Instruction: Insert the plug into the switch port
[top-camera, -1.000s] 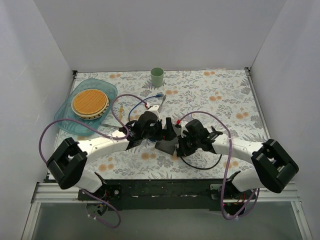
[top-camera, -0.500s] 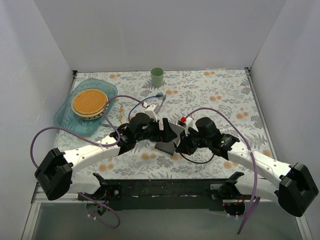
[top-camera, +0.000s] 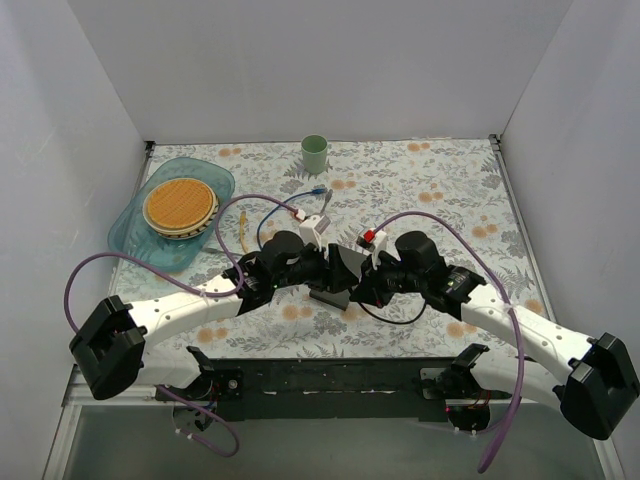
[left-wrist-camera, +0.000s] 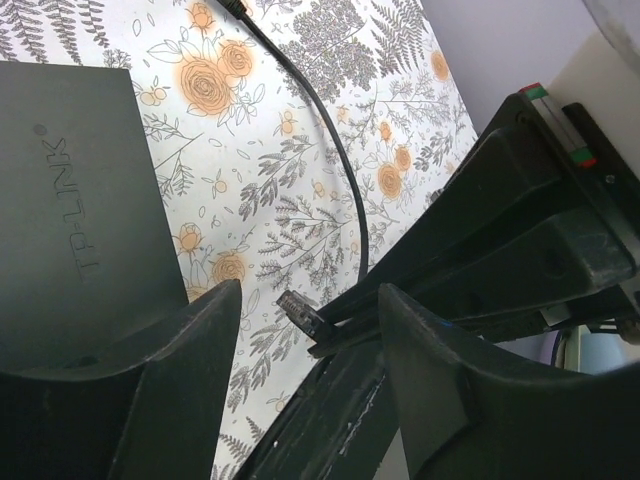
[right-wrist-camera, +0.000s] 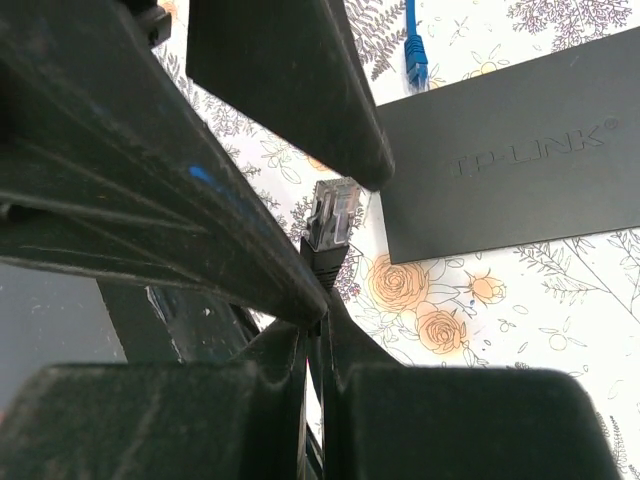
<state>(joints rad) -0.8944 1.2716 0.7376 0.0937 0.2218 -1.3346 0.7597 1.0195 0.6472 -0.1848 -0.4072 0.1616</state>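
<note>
White links of the two arms run in from the near corners and meet over the middle of the flower-printed table (top-camera: 440, 190). The right gripper (right-wrist-camera: 315, 325) is clamped tight on the black boot of the plug (right-wrist-camera: 332, 212), a clear network connector that sticks out past its fingertips. The left gripper (left-wrist-camera: 310, 305) faces it from the other side with its jaws standing apart. Its two dark fingers (left-wrist-camera: 180, 380) flank the plug, one on each side (whether either pad touches the connector cannot be told from these views).

Just beside the plug lies the switch (right-wrist-camera: 510, 190), a flat dark grey box with dark embossed lettering on its plain top, resting flat on the cloth below the two grippers. The plug's tip sits off one corner of the box, apart from it and not in any port; the row of sockets is not in view. A thin black cable (left-wrist-camera: 330, 150) curves away from the plug across the cloth.

Farther back a blue cable end (right-wrist-camera: 415, 50) lies on the table beyond the switch. At far left a translucent teal tray (top-camera: 135, 240) holds a round woven plate (top-camera: 180, 204). A pale green cup (top-camera: 315, 153) stands upright at the far edge, near the back wall.
</note>
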